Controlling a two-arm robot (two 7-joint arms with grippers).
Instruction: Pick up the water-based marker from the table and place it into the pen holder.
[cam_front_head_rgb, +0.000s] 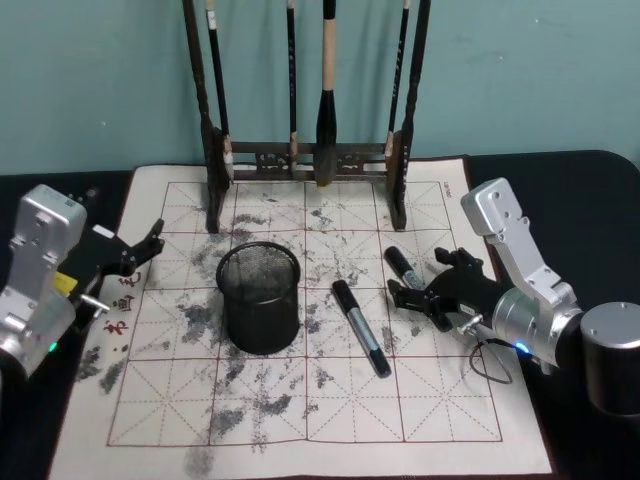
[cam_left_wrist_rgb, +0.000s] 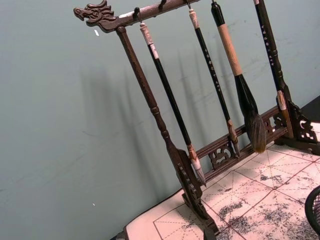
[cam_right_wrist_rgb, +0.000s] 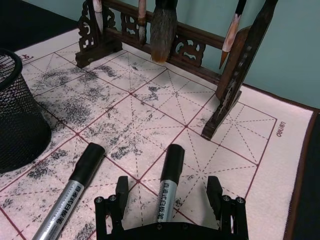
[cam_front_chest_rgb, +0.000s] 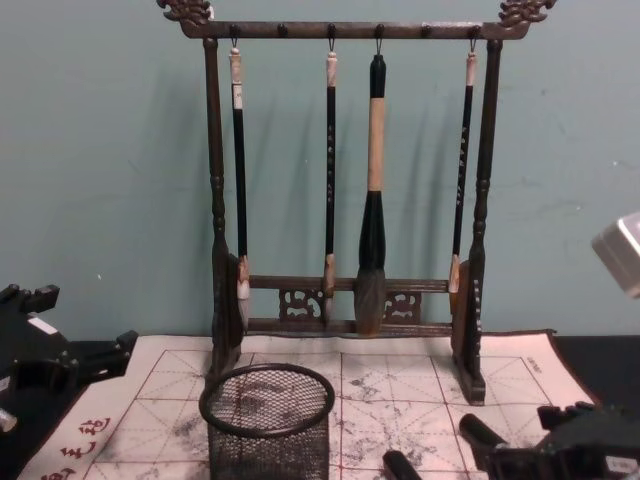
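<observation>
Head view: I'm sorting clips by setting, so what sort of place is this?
Probably a calligraphy practice table, set up indoors against a plain teal wall. The signs: a cream grid mat smudged with grey ink, and a carved wooden brush rack with four brushes hanging from it.

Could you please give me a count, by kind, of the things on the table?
Markers: 2, the second straddled by the open right hand
Pen holder: 1
Brush rack: 1
Brushes: 4, hanging on the rack
Mat: 1
Total: 9
Not counted: left hand, by the mat's left edge
</observation>
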